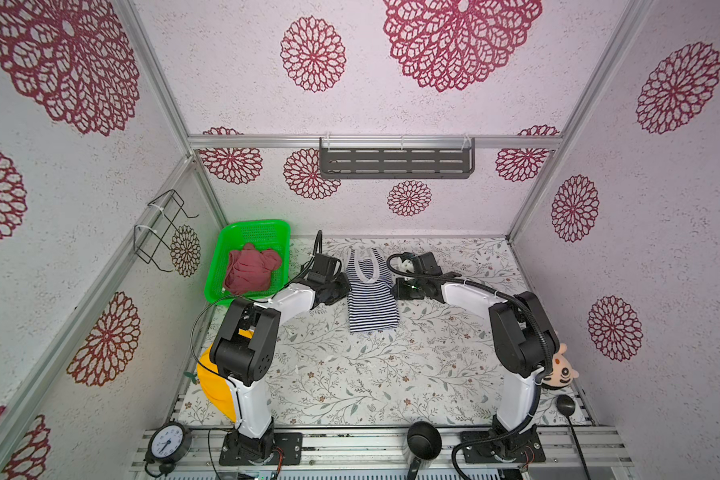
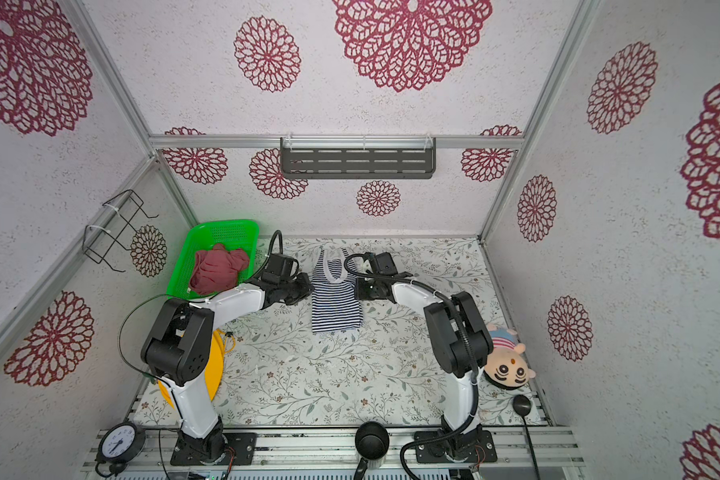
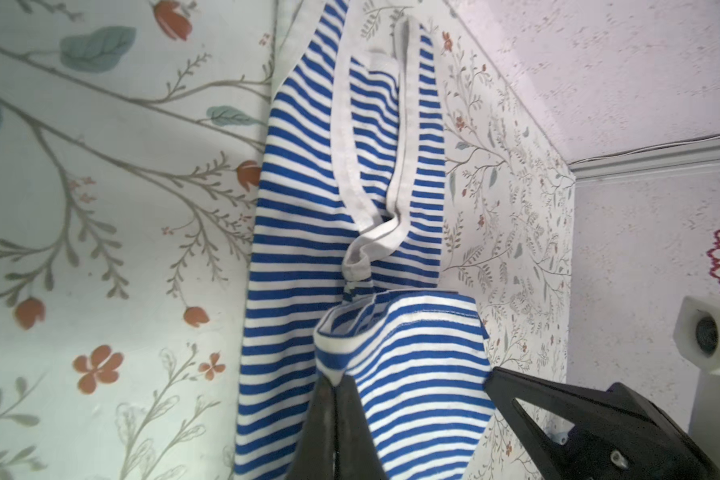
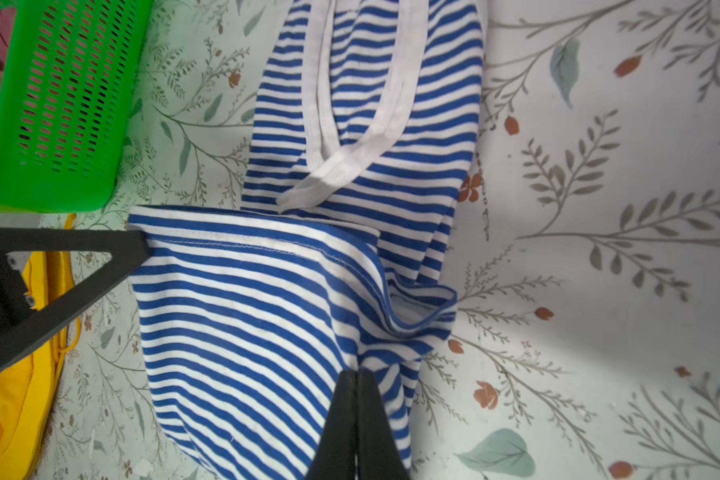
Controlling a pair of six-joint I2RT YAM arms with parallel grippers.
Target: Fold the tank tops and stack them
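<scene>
**Position:** the soft knit tank top with narrow navy-and-white stripes [image 1: 371, 305] lies on the floral-printed worktop [image 1: 350, 386] between the two arms, straps toward the back wall. The plain dusty rose-red knit tank top [image 1: 250, 270] sits crumpled in the green perforated plastic basket [image 1: 262, 224] at the back left, not yet folded.

**Grip:** the left gripper [image 3: 334, 384] is closed tight on one corner of the striped top's stitched hem. The right gripper [image 4: 356, 380] is closed tight on the opposite corner. The hem runs between them, raised over the garment's body, near the low point of the white-bound neckline.

**Assessment:** the step in hand appears to be the hem-to-straps fold. Both arms should travel together at equal height and pace, keeping the hem lightly stretched so it lands square. Uneven travel would skew the fold, and slack would let the middle sag. Release only once the cloth rests flat.

**Not verifiable:**
- In both top views the wrists cover the fingertips.
- Whether each pinch takes one layer or both cannot be told.
- The wrist views cut off the lower fold.
- The rose-red top's lie in the basket is unreadable.
- A yellow cloth hat [image 1: 206, 380] is largely hidden behind the left arm
</scene>
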